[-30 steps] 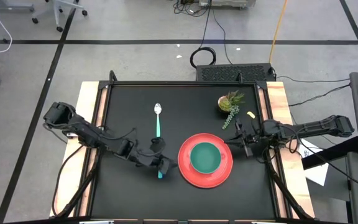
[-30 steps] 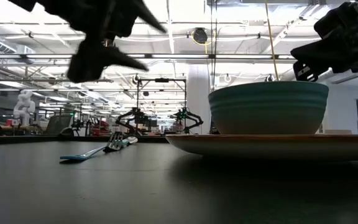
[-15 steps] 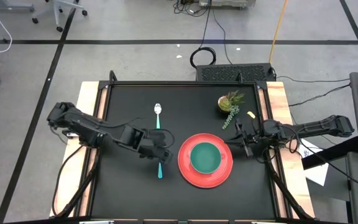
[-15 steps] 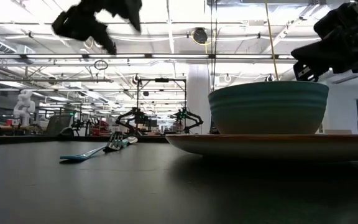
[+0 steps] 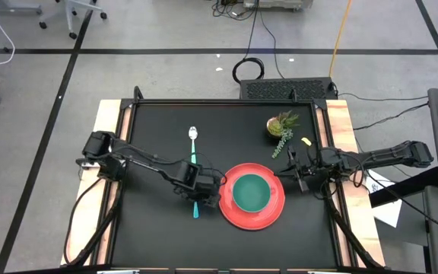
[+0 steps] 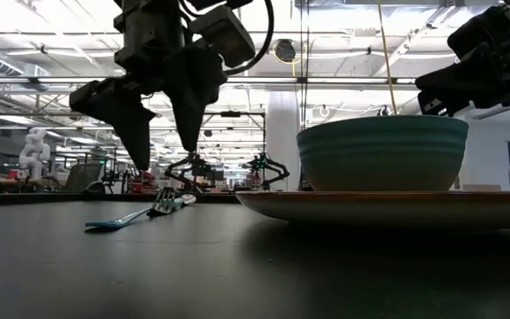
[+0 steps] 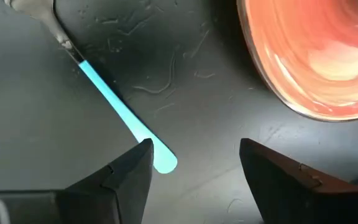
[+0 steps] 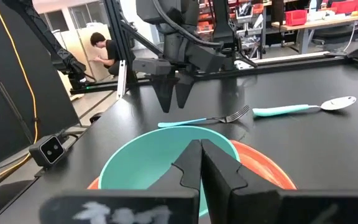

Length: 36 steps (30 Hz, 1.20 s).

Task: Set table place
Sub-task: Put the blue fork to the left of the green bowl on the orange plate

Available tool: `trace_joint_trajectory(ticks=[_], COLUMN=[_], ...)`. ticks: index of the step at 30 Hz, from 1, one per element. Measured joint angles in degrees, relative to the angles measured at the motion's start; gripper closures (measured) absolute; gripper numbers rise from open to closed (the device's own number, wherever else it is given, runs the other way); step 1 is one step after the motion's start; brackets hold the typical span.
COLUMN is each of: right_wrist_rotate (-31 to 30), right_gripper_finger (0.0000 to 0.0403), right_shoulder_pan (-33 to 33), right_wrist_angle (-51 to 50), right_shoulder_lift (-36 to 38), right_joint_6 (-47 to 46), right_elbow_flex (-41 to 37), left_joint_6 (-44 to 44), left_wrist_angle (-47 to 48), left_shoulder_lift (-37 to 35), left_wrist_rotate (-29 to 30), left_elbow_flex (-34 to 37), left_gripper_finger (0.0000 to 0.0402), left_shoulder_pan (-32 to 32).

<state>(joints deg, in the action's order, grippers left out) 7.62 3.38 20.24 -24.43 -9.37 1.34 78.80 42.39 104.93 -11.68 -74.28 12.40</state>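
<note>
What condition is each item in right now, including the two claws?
left gripper: open, hanging above the fork's handle end.
right gripper: shut, empty, waiting at the plate's edge.
fork: lying flat on the table, not gripped.
spoon: lying flat, untouched.
bowl: upright on the plate.
potted plant: upright.

High view: overhead, straight down, whole table (image 5: 158, 122). Low view: table-top height, level, close to plate (image 6: 397, 206) at 6 o'clock. Left wrist: close, downward on fork (image 7: 104, 93). Right wrist: low, across bowl (image 8: 160, 158). All share plate.
</note>
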Motion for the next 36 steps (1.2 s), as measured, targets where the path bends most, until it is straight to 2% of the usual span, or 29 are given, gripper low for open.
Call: trace_joint_trajectory(ticks=[11, 21, 36], right_wrist_rotate=[0.0, 0.0, 0.0], right_gripper_finger=[0.0403, 0.0403, 0.0403], right_shoulder_pan=[0.0, 0.0, 0.0], right_wrist_angle=[-1.4, -1.7, -2.1], right_shoulder_lift=[0.0, 0.0, 0.0], right_joint_6=[0.0, 0.0, -0.4], right_elbow_flex=[0.0, 0.0, 0.0], left_joint_6=[-1.1, 2.5, 3.6], left_wrist_angle=[-1.2, 4.6, 6.2], left_shoulder_lift=[0.5, 0.5, 0.9], left_wrist_rotate=[1.2, 4.1, 7.3], left_elbow_flex=[0.0, 0.0, 0.0], left_gripper_finger=[0.0158, 0.0158, 0.0158], left_shoulder_pan=[-0.6, -2.0, -2.2])
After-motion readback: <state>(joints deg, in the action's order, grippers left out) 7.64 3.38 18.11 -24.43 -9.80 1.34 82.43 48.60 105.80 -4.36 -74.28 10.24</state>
